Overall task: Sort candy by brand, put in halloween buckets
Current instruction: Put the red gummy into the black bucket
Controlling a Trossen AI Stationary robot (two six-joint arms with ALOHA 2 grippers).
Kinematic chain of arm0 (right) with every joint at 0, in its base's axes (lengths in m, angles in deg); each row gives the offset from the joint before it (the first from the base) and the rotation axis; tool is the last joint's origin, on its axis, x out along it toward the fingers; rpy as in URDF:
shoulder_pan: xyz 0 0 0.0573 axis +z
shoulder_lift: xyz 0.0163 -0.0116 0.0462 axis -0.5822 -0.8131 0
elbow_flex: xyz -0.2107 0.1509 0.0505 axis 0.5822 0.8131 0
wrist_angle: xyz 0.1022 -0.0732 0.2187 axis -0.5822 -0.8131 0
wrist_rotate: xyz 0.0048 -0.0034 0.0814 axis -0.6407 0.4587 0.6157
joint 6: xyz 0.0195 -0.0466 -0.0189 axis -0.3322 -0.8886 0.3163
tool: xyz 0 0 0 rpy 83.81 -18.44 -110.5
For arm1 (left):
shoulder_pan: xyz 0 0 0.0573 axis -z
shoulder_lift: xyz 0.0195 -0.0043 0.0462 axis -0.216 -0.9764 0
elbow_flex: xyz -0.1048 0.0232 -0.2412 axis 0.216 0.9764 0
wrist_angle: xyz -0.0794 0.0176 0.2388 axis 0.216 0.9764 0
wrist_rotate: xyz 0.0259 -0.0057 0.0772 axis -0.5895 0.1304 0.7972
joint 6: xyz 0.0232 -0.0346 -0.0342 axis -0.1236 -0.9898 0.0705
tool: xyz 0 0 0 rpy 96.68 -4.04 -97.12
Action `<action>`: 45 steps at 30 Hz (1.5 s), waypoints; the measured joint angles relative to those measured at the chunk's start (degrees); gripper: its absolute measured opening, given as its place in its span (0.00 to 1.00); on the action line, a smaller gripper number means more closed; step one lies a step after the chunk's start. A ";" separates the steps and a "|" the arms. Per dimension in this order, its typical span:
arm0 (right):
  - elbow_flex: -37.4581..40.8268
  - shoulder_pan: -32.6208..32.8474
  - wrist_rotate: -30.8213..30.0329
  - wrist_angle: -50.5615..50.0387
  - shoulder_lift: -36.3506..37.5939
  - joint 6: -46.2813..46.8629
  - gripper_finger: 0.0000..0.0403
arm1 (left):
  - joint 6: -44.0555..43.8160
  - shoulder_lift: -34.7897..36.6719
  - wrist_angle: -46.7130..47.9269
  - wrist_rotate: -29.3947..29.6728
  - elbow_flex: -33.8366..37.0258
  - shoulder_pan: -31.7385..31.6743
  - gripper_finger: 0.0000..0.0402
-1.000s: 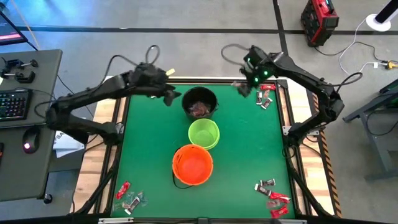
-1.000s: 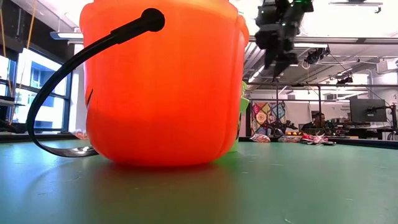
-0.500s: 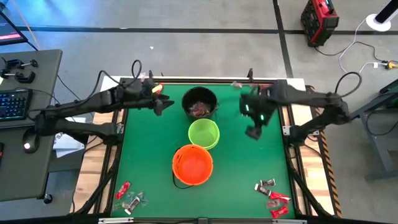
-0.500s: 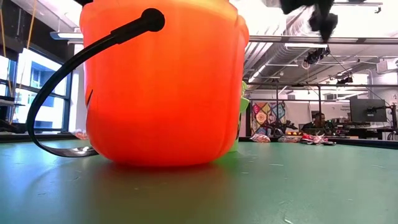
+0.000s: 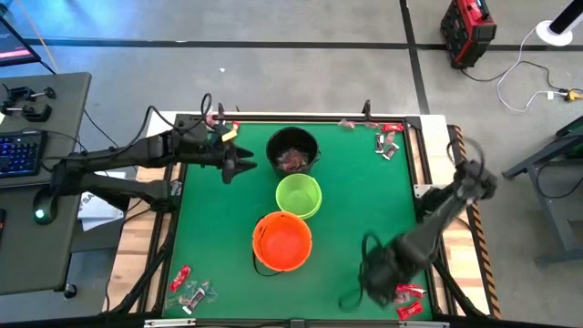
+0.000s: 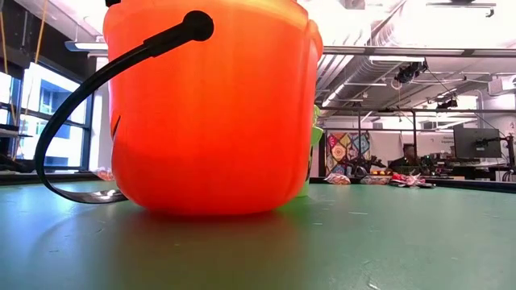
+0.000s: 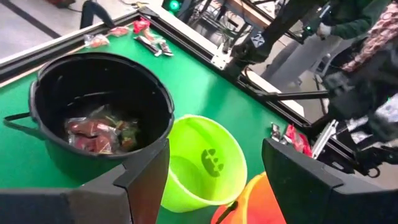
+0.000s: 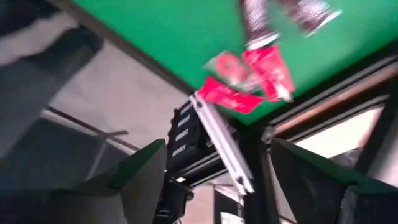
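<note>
The red candy (image 5: 407, 292) at the worktop's near right corner is being approached by the right pincer (image 5: 372, 281), fingers apart and empty, just beside it; the left pincer (image 5: 239, 166), also apart, is waiting by the black bucket (image 5: 292, 150).

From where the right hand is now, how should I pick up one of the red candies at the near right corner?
The right hand hangs open beside the red candies, which lie flat near the table edge. Come straight down on one and pinch across its narrow width at the middle; flat wrappers offer no side to catch. They look bunched, so take the outermost.
</note>
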 joint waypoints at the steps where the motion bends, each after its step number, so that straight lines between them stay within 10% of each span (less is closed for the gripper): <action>1: 0.00 1.18 0.89 2.00 -1.55 -0.09 0.70 | 0.00 0.00 -0.29 -0.03 0.00 0.19 0.61; 10: 3.27 4.33 5.06 6.00 -12.58 -21.59 0.69 | -3.55 0.00 -2.12 -0.09 0.00 1.70 0.61; 17: 16.89 5.99 5.66 17.53 -7.15 -19.51 0.66 | -5.51 0.02 -4.94 0.04 -0.02 3.51 0.61; 34: 17.81 8.80 2.43 20.48 -14.01 -18.18 0.64 | -5.44 0.02 -5.29 4.23 -0.02 3.48 0.61; 45: 15.07 8.74 0.13 14.61 -13.80 -20.81 0.10 | -5.30 0.02 -5.29 4.98 -0.02 3.46 0.61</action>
